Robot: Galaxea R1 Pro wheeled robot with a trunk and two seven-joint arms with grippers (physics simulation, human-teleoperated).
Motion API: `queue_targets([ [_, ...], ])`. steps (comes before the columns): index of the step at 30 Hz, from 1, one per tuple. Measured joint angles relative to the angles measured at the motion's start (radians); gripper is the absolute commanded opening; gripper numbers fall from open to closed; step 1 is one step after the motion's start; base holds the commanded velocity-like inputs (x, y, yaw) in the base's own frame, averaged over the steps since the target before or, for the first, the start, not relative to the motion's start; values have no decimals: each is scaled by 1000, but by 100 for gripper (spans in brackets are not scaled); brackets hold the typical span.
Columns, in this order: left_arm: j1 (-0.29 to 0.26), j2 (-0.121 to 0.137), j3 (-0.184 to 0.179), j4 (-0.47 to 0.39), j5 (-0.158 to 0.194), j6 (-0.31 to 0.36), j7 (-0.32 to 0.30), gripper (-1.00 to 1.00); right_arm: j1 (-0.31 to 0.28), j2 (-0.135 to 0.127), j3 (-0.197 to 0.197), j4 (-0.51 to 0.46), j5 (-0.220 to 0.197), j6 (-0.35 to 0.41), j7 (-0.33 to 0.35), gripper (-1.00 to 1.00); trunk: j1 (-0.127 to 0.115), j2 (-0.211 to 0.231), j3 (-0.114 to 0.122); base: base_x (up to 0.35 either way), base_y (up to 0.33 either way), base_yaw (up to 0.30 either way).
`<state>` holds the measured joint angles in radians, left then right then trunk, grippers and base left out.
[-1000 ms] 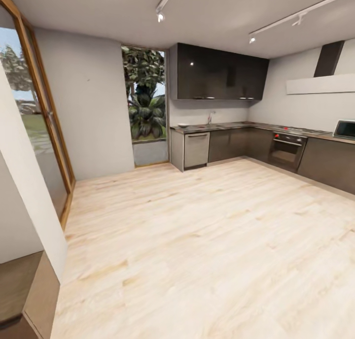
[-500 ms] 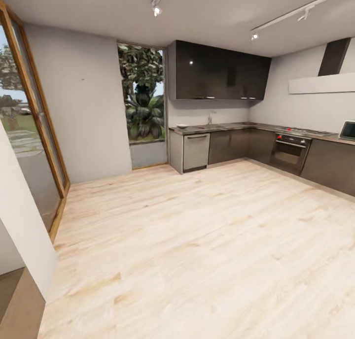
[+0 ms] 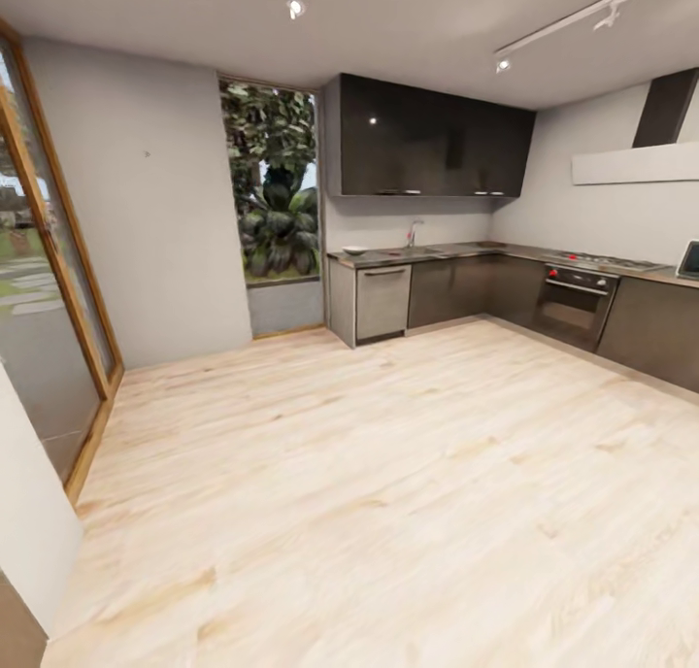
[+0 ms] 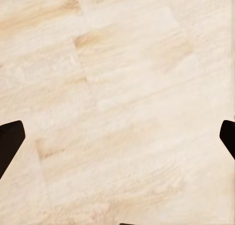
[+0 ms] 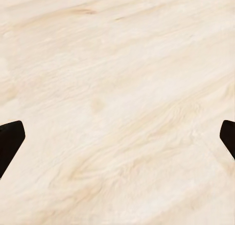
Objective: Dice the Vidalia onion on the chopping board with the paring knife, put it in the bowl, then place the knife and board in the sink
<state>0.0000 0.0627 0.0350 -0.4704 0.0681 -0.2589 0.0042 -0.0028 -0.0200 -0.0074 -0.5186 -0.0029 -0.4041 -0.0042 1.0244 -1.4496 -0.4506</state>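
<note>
1. Head view: the long grey glossy countertop (image 3: 466,251) lies at the far side of the room, its long axis running along the back wall, then bending at the corner toward the right.
2. A chrome tap (image 3: 414,232) stands upright on that worktop, marking the sink (image 3: 413,251); the basin's inside is too far and small to make out.
3. A small pale dish-like shape (image 3: 355,250) sits at the worktop's left end; what it is cannot be told.
4. Beneath run dark cabinet fronts (image 3: 456,289), a steel-fronted dishwasher (image 3: 382,301) and a built-in black oven (image 3: 574,304) with red knobs.
5. Glossy black wall cabinets (image 3: 427,139) hang above, and a tall window (image 3: 272,183) full of green foliage stands to their left.
6. A pale wooden plank floor (image 3: 369,474) stretches across the foreground.
7. Left wrist view: the left gripper (image 4: 117,137) has its two dark fingertips (image 4: 10,141) spread wide, holding nothing, floor planks beyond.
8. Right wrist view: the right gripper (image 5: 117,137) likewise has fingertips (image 5: 10,139) wide apart and empty over the floor.
</note>
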Motion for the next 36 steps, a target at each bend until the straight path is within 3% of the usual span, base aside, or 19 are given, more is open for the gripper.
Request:
queue_targets([
  [36,0,0,0,-1,0,0,0,100,0,0,0,0,0,0,0,100,0,0,0,318,-144,0],
])
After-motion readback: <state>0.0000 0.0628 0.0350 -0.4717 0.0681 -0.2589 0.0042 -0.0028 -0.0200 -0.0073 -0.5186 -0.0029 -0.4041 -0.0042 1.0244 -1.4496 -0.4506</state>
